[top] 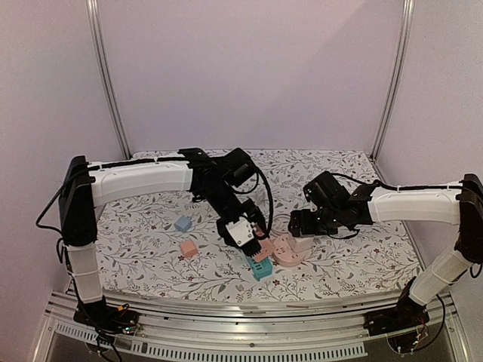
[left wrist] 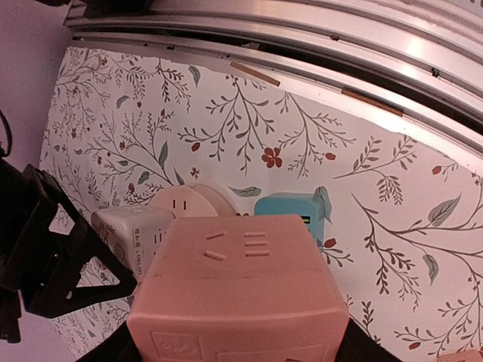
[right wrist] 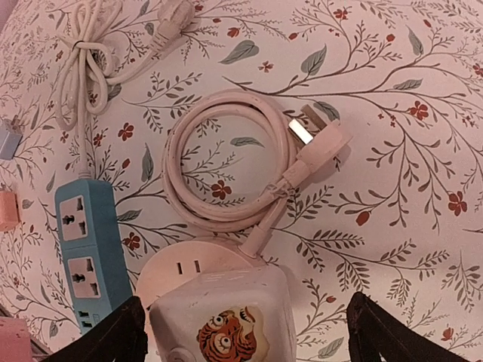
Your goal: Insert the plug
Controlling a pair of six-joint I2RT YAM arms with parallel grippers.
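Pink plug (right wrist: pixel 321 141) flat on the floral tablecloth (right wrist: pixel 392 226), metal prongs turned toward the coil beside it, in no socket and touched by neither gripper. Attached to a pink cable (right wrist: pixel 189 173) wound in a loose coil of roughly 2 turns, the far end of that cable running into a round pink socket base (right wrist: pixel 189 265) near the bottom of the right wrist view.

On or hard against that base, cannot tell which: a white cube socket (right wrist: pixel 226 320) with a tiger sticker on its upper face.

Right gripper (right wrist: pixel 247 300) astride the white cube, its 2 dark fingers (right wrist: pixel 113 339) spread wide. 1 finger just beside the cube, the other well clear of it. Nothing gripped.

Left gripper (top: pixel 255 243) closed partway on a pink cube socket (left wrist: pixel 238 286), with the block filling the space between the fingers. Slotted face of that cube plain to see in the left wrist view. Held just beside the round base and the white cube, close to the right gripper.

Blue power strip (right wrist: pixel 87 256) lying next to the round base, 2 universal outlets showing, 1 end near the pink cube in the top view.

Farther out, toward the back of the table: a bundled white cord (right wrist: pixel 83 68) with its own plug, lying apart from the pink coil.

On the left arm's side, well apart from the cluster: a small blue adapter (top: pixel 182 223) and a small pink adapter (top: pixel 189 248), near each other on the cloth.
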